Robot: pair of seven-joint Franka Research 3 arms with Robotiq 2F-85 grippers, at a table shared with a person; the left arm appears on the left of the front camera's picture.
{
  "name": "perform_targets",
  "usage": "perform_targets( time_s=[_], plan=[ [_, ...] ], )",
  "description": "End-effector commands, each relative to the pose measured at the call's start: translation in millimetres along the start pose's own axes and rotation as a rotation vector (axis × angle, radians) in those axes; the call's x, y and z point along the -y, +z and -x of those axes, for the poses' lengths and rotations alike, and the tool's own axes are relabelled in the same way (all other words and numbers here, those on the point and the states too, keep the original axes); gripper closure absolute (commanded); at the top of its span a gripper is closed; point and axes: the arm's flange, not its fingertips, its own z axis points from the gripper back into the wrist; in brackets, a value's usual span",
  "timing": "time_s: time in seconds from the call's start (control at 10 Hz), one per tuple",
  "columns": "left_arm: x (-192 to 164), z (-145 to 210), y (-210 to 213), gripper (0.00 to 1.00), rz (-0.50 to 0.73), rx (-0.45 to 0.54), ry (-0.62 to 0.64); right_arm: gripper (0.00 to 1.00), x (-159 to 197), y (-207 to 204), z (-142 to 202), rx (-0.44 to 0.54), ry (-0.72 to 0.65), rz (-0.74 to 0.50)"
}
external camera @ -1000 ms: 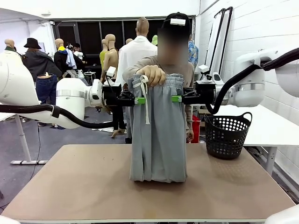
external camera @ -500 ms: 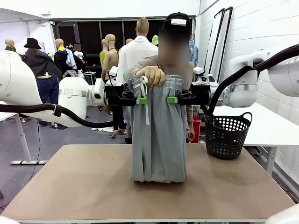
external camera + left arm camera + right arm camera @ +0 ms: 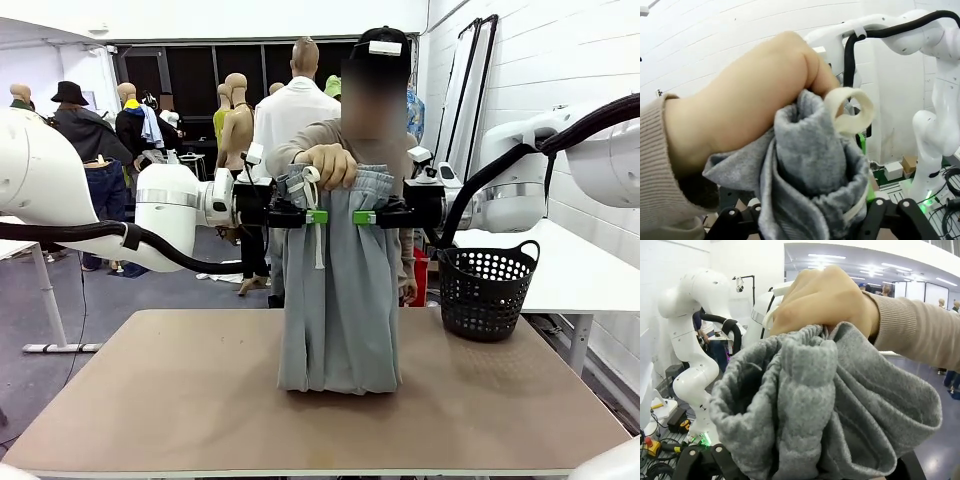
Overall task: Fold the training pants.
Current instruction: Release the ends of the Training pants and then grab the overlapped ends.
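- The step in hand is the handover of the waistband. A person's hand [image 3: 326, 163] holds the training pants [image 3: 340, 300] up by the bunched top, above the middle of the table [image 3: 150, 390].
- The pants hang straight down, and the 2 leg ends rest crumpled on the table top. The pale drawstring [image 3: 316, 235] dangles down the front.
- The left pincer [image 3: 312, 216] is at the waistband's left edge, with cloth between its fingers. Whether it has bitten on the cloth I cannot tell.
- The right pincer [image 3: 364, 216] is at the right edge. Its fingers stand wide, with the gathered waistband [image 3: 805, 405] between them and not clamped.
- The next move, as I judge it, calls for both pincers to pinch the waistband firmly. The hand must then let go before the pants can be laid flat for folding.
- One risk is catching the drawstring or only 1 layer of cloth.
- The table is a plain tan board, matte and bare around the pants. A black perforated basket [image 3: 487, 290] stands at its far right.
- The room has a white block wall [image 3: 560, 60] on the right and a white side table [image 3: 575, 270] beneath it.
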Motion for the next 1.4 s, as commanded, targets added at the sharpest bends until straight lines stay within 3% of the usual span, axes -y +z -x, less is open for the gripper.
perform_targets(
  time_s=[0.0,0.2,0.4,0.7,1.3],
  plan=[
    [-4.0,-1.1,-7.5,0.64,-0.063,-0.006,-0.025,0.24,5.1,-6.4,-3.6,-0.013,-0.011,0.011],
    [-2.9,-1.0,-4.7,1.0,-0.098,0.005,0.012,0.62,1.8,-6.0,-5.3,-0.039,0.003,0.001],
    [-1.2,-2.3,-1.0,1.0,-0.101,0.028,0.011,1.0,2.1,-4.4,-5.0,-0.07,0.014,-0.004],
    [1.8,-4.5,5.0,1.0,-0.085,0.042,0.015,1.0,2.5,-2.4,-5.0,-0.103,0.037,0.011],
    [8.8,7.1,8.1,1.0,-0.01,0.014,0.047,1.0,3.3,1.9,-12.7,-0.038,0.084,0.085]
  ],
)
